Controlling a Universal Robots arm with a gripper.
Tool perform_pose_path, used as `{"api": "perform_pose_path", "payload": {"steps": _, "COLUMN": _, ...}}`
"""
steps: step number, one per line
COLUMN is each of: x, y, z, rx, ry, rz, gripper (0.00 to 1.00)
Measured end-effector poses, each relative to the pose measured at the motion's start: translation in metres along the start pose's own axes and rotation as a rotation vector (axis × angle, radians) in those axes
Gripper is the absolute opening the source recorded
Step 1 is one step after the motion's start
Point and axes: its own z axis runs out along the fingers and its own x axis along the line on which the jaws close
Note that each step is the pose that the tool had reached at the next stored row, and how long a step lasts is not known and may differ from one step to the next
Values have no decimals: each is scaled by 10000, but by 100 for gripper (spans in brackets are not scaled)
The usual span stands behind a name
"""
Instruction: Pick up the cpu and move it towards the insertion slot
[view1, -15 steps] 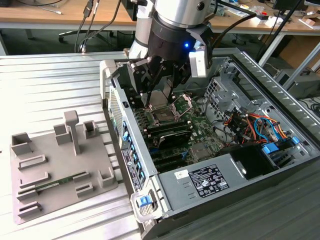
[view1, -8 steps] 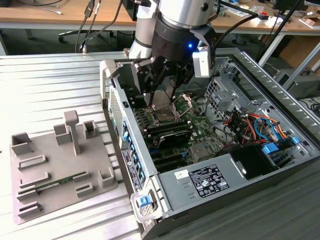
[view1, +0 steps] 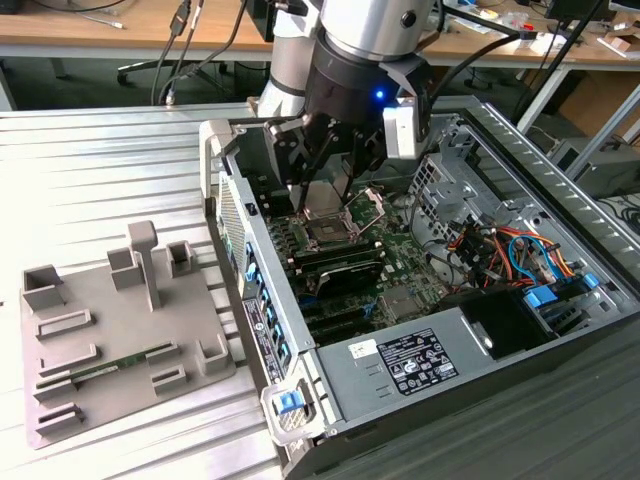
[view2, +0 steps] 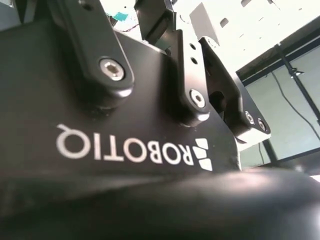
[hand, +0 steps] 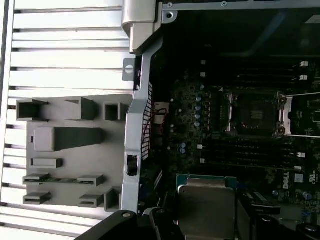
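The cpu (hand: 206, 200) is a flat square chip with a pale silver top and a green rim. It hangs inside the open computer case above the motherboard, and my gripper (hand: 205, 227) is shut on it. The insertion slot (hand: 255, 112) has a dark centre and a shiny frame, and its hinged bracket (hand: 305, 115) is swung open beside it. In the exterior view my gripper (view1: 322, 195) hovers just above the insertion slot (view1: 330, 228). The gripper's black body (view2: 125, 125) shows close up in the second wrist view.
The grey plastic tray (view1: 120, 330) with raised blocks lies on the ribbed table at the exterior view's left, outside the case wall (view1: 245, 270). Long black memory slots (view1: 340, 265), bundled cables (view1: 500, 250) and a power supply (view1: 420, 360) crowd the case around the socket.
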Motion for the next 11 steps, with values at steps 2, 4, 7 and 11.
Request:
{"api": "perform_pose_path", "payload": {"steps": 2, "x": -2, "y": 0, "z": 8, "rx": -61, "ry": -7, "rz": 137, "gripper": 55}}
{"api": "perform_pose_path", "payload": {"steps": 4, "x": -6, "y": -1, "z": 17, "rx": -139, "ry": -15, "rz": 284, "gripper": 55}}
{"api": "perform_pose_path", "payload": {"steps": 7, "x": -44, "y": -3, "z": 26, "rx": -202, "ry": -20, "rz": 388, "gripper": 55}}
{"api": "perform_pose_path", "payload": {"steps": 11, "x": -132, "y": -7, "z": 37, "rx": -212, "ry": -21, "rz": 413, "gripper": 55}}
